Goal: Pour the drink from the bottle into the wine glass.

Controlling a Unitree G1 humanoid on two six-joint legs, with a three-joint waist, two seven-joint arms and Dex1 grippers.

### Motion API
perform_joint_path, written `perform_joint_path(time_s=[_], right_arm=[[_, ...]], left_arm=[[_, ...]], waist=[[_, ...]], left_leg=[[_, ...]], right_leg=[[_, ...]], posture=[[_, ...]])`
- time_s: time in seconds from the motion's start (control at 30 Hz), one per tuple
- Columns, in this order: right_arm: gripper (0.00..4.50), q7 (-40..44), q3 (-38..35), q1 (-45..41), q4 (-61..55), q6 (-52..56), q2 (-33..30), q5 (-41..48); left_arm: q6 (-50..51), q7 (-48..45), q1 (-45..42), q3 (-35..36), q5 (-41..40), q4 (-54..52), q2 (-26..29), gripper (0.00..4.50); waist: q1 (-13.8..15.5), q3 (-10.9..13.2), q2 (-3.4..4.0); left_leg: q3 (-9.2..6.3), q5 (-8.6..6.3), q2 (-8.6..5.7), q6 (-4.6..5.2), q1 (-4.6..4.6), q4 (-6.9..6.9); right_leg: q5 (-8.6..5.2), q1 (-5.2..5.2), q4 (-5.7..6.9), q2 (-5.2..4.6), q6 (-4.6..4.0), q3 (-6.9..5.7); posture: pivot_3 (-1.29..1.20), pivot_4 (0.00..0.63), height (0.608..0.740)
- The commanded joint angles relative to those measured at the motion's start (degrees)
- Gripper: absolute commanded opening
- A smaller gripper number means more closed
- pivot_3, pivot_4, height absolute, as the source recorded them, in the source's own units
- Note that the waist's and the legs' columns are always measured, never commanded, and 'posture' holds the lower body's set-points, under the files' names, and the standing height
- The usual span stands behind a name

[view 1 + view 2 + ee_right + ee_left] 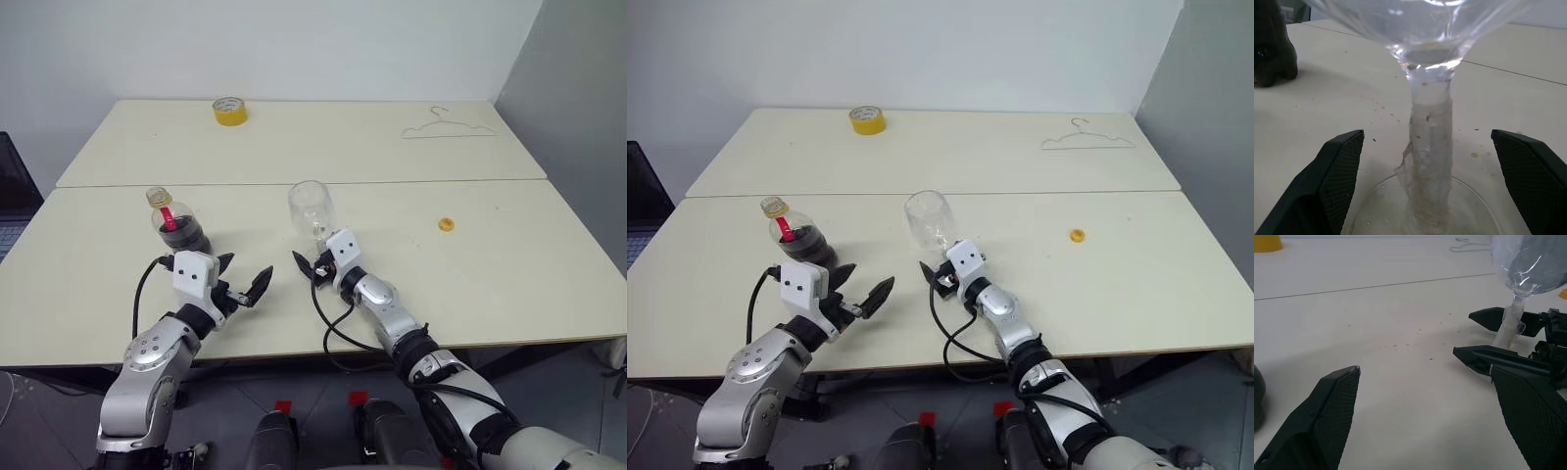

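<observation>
The bottle [174, 221] stands on the near table [509, 284] at the left, uncapped, with the dark drink [186, 238] filling its lower part. The wine glass [312, 209] stands upright in the middle, its bowl empty and its stem [1430, 147] wrapped in clear tape. My right gripper [312, 262] is open at table level, with a finger on each side of the stem and neither touching it; the same gripper [1426, 132] appears in its own wrist view. My left gripper [243, 274] is open and empty, just in front and to the right of the bottle, pointing toward the glass.
A small yellow cap [446, 224] lies on the table to the right of the glass. On the far table are a yellow tape roll [229, 111] and a wire hanger [448, 127]. A seam runs between the two tables. A dark laptop [10, 196] sits at the left edge.
</observation>
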Motion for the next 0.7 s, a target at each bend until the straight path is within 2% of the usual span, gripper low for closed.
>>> perform_joint_path(time_s=[0.03,0.33,0.7], right_arm=[[4.48,-0.03,-0.52,0.22,-0.72,0.91,1.33,-0.11],[4.48,2.22,-0.06,3.42,-11.88,5.91,-2.05,-0.27],[4.48,2.77,-0.07,5.98,-17.40,9.03,-3.61,-0.02]], left_arm=[[-0.56,-0.42,-0.84,0.47,0.00,-1.00,0.68,4.50],[-0.80,-0.87,-1.28,0.58,0.17,-0.38,0.74,4.50],[-0.94,-1.48,-2.84,0.20,0.40,1.00,0.86,4.50]], waist=[[0.00,0.00,0.00],[0.18,0.02,0.02],[0.21,0.01,0.01]], left_leg=[[0.02,0.00,0.02,0.00,-0.01,0.00],[0.11,-0.04,0.36,-0.06,-0.14,-0.26],[0.11,-0.13,-0.02,-0.20,-0.13,-0.83]], right_leg=[[0.00,0.00,-0.01,-0.01,0.00,0.00],[0.00,-0.21,-0.01,0.11,0.00,-0.04],[-0.02,-0.40,-0.02,0.17,-0.02,-0.06]], posture=[[0.00,0.150,0.740],[0.00,0.150,0.740],[0.00,0.150,0.740]])
